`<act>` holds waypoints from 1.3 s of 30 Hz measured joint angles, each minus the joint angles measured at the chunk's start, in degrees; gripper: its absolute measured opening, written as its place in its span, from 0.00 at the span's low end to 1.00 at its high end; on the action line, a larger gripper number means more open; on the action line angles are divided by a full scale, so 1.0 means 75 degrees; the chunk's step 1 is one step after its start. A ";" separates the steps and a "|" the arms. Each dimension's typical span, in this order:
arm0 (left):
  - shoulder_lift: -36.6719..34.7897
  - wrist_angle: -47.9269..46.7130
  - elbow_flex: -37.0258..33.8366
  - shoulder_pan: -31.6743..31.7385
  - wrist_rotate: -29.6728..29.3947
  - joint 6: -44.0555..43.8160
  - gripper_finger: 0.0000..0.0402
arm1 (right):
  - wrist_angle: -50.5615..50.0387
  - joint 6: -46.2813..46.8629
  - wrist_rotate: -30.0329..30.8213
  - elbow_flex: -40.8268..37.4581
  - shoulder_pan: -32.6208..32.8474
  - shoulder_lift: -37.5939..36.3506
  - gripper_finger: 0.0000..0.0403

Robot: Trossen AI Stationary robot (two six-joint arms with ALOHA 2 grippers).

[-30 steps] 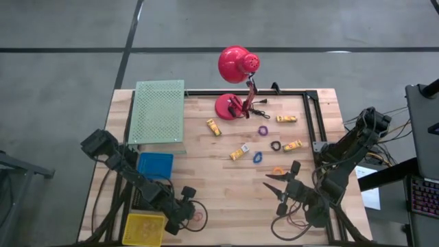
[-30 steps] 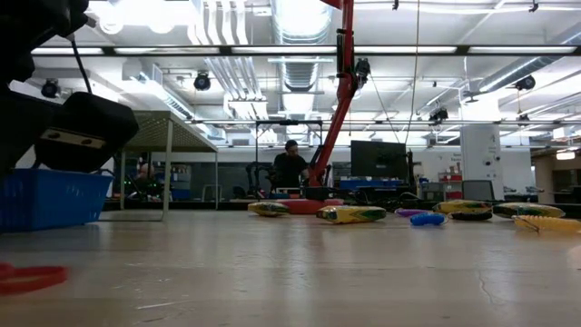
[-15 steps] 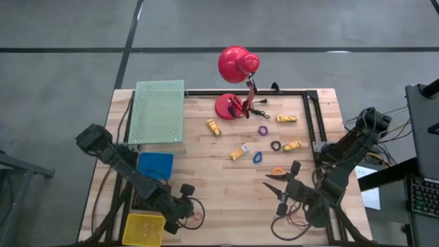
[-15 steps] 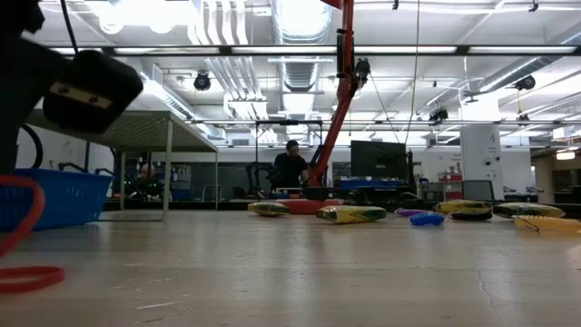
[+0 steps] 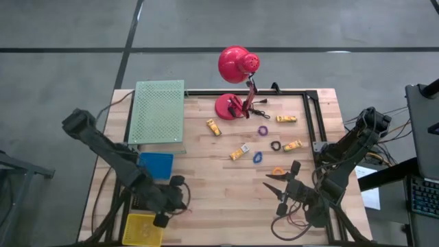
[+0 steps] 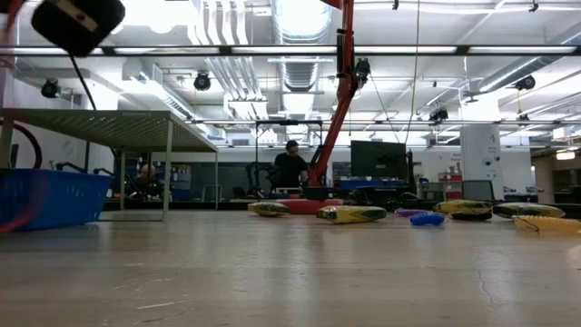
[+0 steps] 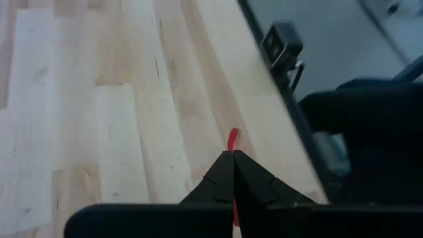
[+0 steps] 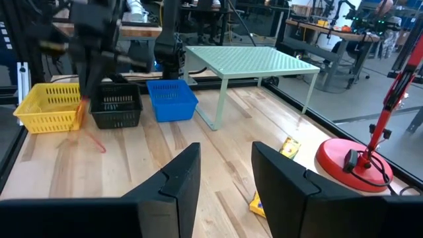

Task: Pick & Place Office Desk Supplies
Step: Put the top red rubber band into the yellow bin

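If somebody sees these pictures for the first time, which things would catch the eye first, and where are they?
The big red desk lamp at the table's far edge stands out first, with small yellow pieces and coloured rings scattered in front of it. On the near left side, the left gripper is shut on a thin red rubber band, beside the blue and yellow baskets.

A robotics lab in a big industrial hall: bare silver ceiling ducts (image 6: 295, 68) and strip lights overhead, far workbenches carrying dark monitors (image 6: 379, 158), a person (image 6: 290, 167) at one, more dark robot arms (image 8: 173, 26) beyond the butcher-block wooden table (image 5: 206, 185).
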 joint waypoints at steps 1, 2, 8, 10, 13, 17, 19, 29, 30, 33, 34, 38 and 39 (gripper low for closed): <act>-0.0176 -0.0110 0.0000 0.0000 0.0001 -0.0115 0.00 | 0.0000 0.0000 0.0003 0.0000 0.0000 0.0000 0.32; -0.0354 -0.0172 0.0000 0.0000 0.0008 -0.0232 0.00 | 0.0003 0.0000 0.0003 0.0000 0.0000 0.0000 0.32; -0.1347 -0.0265 0.0000 -0.0020 0.0265 -0.0727 0.01 | 0.0003 0.0000 0.0003 -0.0003 -0.0003 0.0000 0.30; -0.1630 -0.0259 0.0000 -0.0035 0.0429 -0.0753 0.01 | 0.0003 0.0000 0.0002 -0.0003 -0.0003 0.0000 0.30; -0.1955 -0.0248 0.0000 -0.0123 0.0743 -0.0946 0.01 | 0.0003 0.0000 0.0003 -0.0003 -0.0003 0.0000 0.29; -0.2070 -0.0242 0.0003 -0.0464 0.0895 -0.1310 0.01 | 0.0003 0.0000 0.0003 -0.0003 -0.0003 0.0000 0.29; -0.2061 -0.0272 0.0003 -0.0681 0.0894 -0.1621 0.01 | 0.0003 0.0000 0.0001 -0.0003 -0.0001 0.0000 0.29; -0.2061 -0.0856 0.0003 -0.1603 0.0163 -0.3880 0.01 | 0.0003 0.0000 0.0003 -0.0001 -0.0003 0.0000 0.33; -0.2061 -0.0927 0.0003 -0.1688 0.0127 -0.4104 0.01 | 0.0003 0.0000 0.0003 -0.0003 -0.0003 0.0000 0.33; -0.2061 -0.1110 0.0003 -0.1947 0.0005 -0.4825 0.01 | 0.0003 0.0000 0.0003 -0.0003 -0.0003 0.0000 0.32; -0.2061 -0.1170 0.0003 -0.2047 -0.0023 -0.5063 0.01 | 0.0004 0.0000 0.0001 -0.0003 -0.0001 0.0000 0.32; -0.2061 -0.1418 0.0000 -0.2463 -0.0049 -0.5999 0.01 | 0.0003 0.0000 0.0002 -0.0003 -0.0003 0.0000 0.31; -0.2061 -0.1450 0.0000 -0.2565 -0.0066 -0.6217 0.01 | 0.0003 0.0000 0.0003 -0.0003 -0.0003 0.0000 0.30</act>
